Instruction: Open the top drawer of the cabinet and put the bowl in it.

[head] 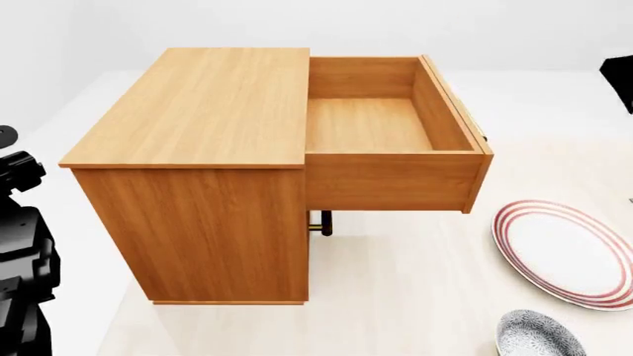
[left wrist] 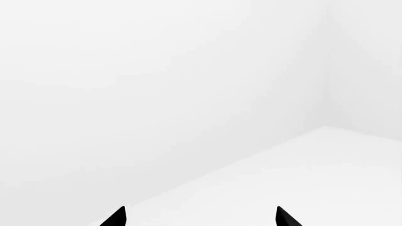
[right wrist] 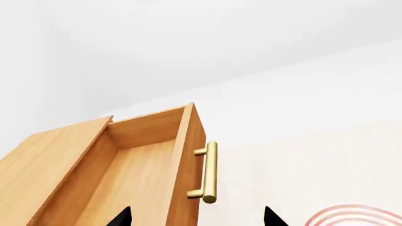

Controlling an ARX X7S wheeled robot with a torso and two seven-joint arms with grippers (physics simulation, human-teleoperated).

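The cabinet (head: 198,133) stands at the left of the head view. Its top drawer (head: 381,126) is pulled far out toward the right and is empty. The brass handle (right wrist: 210,172) on the drawer front shows in the right wrist view, just beyond my right gripper (right wrist: 196,219), which is open and holds nothing. The bowl (head: 539,337), grey-blue speckled, sits at the bottom right edge, partly cut off. My left gripper (left wrist: 201,219) is open and empty, facing a bare white wall and floor, away from the cabinet.
A flat white plate with red rings (head: 568,252) lies right of the drawer, behind the bowl. A lower drawer's handle (head: 322,222) peeks out under the open drawer. My left arm (head: 20,245) is at the far left edge.
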